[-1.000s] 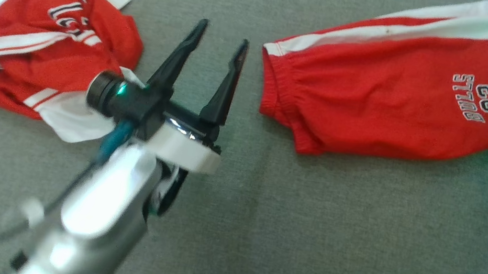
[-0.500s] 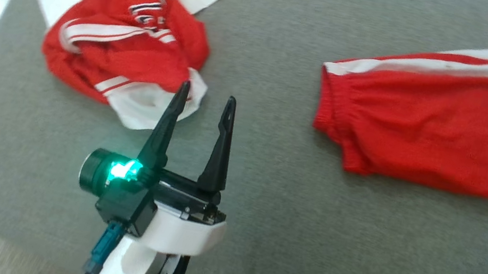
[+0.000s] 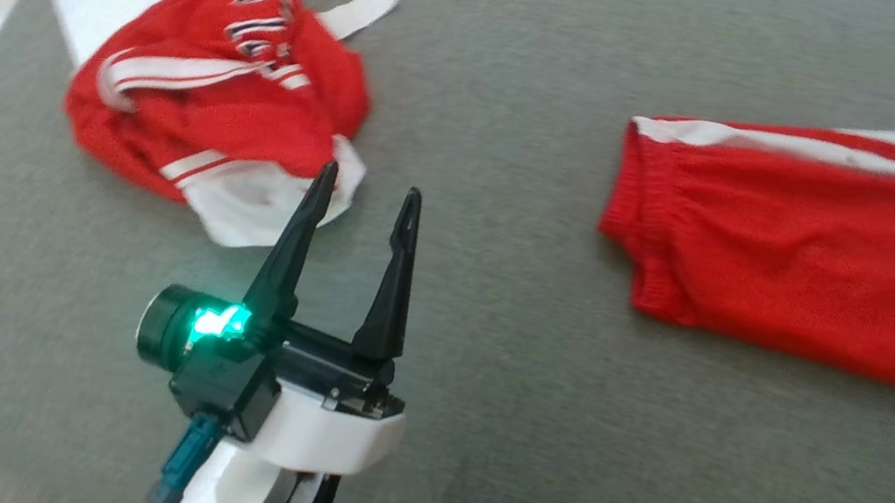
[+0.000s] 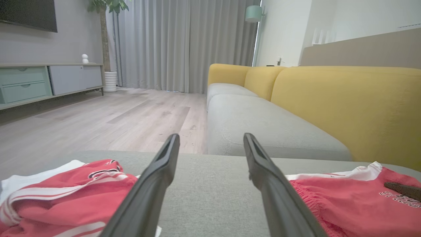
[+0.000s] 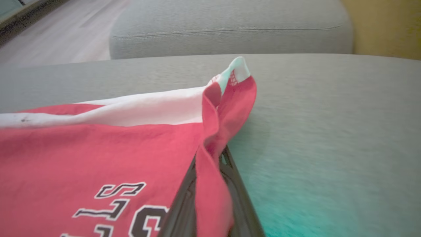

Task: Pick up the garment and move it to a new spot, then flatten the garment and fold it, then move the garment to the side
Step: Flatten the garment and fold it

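Head view, left to right: garment [image 3: 204, 100] lies crumpled at the left end of the grey cushion [image 3: 499, 383]. Red body, white sleeves, striped trim, lettering partly creased, white tag strip sticking out at the far edge. It's lying free.

Left gripper [image 3: 367, 186] sits just beside the near white sleeve, fingers [image 3: 287, 254] spread apart and empty. One fingertip overlaps the sleeve edge from this angle; can't tell if it touches.

Bare cushion in the middle. Red shorts [image 3: 782, 266] are well apart on the right, lying flat. Elastic waist points toward the garment, white stripe runs along the far side, lettering is cut by the frame edge.

Left wrist view: same layout from low down. Garment lower left, shorts lower right, the spread fingers pointing over the bare cushion between them. At far right, a dark fingertip of the right gripper [image 4: 403, 191] lies on the shorts by the lettering. Behind: wood floor [image 4: 115, 121], yellow sofa [image 4: 345, 105] with grey seat.

Right wrist view: right fingers together, clamped on a fold of the shorts' red hem. Cloth is pinched between them and bunches up to a raised corner with white trim. Rest of the shorts lies on the cushion to the left, lettering face up.
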`<state>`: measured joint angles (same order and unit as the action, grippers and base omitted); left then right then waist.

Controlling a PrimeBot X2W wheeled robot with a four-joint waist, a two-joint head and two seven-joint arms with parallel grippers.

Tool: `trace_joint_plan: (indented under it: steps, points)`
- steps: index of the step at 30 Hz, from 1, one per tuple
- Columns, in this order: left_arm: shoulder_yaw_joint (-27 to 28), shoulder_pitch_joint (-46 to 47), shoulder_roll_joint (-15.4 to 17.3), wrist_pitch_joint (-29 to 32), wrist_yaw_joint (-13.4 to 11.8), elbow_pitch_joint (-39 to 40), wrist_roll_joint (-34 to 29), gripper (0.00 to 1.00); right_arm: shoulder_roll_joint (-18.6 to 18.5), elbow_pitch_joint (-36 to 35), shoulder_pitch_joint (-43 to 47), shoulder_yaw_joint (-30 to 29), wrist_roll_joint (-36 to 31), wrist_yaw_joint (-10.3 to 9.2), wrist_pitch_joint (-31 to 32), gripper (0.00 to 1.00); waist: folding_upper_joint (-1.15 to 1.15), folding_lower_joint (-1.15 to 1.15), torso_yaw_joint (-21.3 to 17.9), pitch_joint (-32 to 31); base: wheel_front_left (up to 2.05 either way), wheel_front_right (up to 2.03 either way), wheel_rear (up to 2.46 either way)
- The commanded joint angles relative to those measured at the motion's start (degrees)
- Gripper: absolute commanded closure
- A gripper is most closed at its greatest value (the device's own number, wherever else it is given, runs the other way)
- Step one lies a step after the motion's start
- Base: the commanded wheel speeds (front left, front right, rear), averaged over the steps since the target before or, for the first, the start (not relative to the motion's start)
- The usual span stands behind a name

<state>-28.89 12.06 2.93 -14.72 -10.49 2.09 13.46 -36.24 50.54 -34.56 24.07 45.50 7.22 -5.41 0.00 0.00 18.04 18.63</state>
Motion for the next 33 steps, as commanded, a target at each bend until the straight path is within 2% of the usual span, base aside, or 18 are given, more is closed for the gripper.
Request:
trace_joint_plan:
  steps: [1,7,10,13,21,26,30,31,32,33]
  points:
    - [2.47,-0.36,-0.04,-0.28,0.40,1.39,-0.69,0.00,-3.07,-0.32,2.20,0.29,-0.66,0.26,-1.01,1.00,0.00,0.00,-3.10,-1.77,0.00,0.00,0.00]
    - [2.53,-0.45,-0.04,-0.28,2.01,0.28,-1.28,0.00,-7.62,-0.43,3.45,-1.01,-1.62,0.26,-1.61,1.00,0.00,0.00,-7.44,-2.46,0.00,0.00,0.00]
    - [2.37,-0.34,-0.04,-0.28,2.77,-0.66,-1.54,0.00,-8.35,-1.84,2.60,-1.58,-1.78,0.26,-1.48,1.00,0.00,0.00,-8.87,-2.83,0.00,0.00,0.00]
    - [2.42,-0.66,-0.05,-0.28,3.25,-1.69,-1.59,0.00,-7.46,-4.67,1.05,-1.49,-2.81,0.26,-1.27,1.00,0.00,0.00,-10.00,-3.94,0.00,0.00,0.00]
    - [1.62,-1.90,-0.05,-0.28,3.91,-3.49,-1.10,0.00,-1.78,-16.26,0.77,-0.64,-6.48,0.26,1.86,1.00,0.00,0.00,-9.80,-8.31,0.00,0.00,0.00]
    - [1.36,-2.56,-0.05,-0.28,3.71,-3.53,-0.38,0.00,4.72,-22.63,1.73,-0.47,-9.48,0.26,5.09,1.00,0.00,0.00,-8.07,-9.43,0.00,0.00,0.00]
    - [1.09,-2.60,-0.05,-0.28,3.56,-3.57,0.29,0.00,10.88,-24.10,2.76,0.67,-10.88,0.26,7.44,1.00,0.00,0.00,-6.54,-9.46,0.00,0.00,0.00]
    - [0.97,-2.51,-0.05,-0.28,3.54,-3.63,0.49,0.00,12.28,-23.97,3.15,0.92,-11.14,0.26,7.76,0.66,0.00,0.00,-6.18,-9.49,0.00,0.00,0.00]
    - [0.89,-2.42,-0.05,-0.28,3.50,-3.68,0.68,0.00,13.54,-23.79,3.59,1.06,-11.39,0.26,7.94,0.23,0.00,0.00,-5.89,-9.53,0.00,0.00,0.00]
    - [0.81,-2.34,-0.05,-0.28,3.47,-3.77,0.84,0.00,14.59,-23.61,4.11,1.22,-11.62,0.26,8.12,0.00,0.00,0.00,-5.65,-9.65,0.00,0.00,0.00]
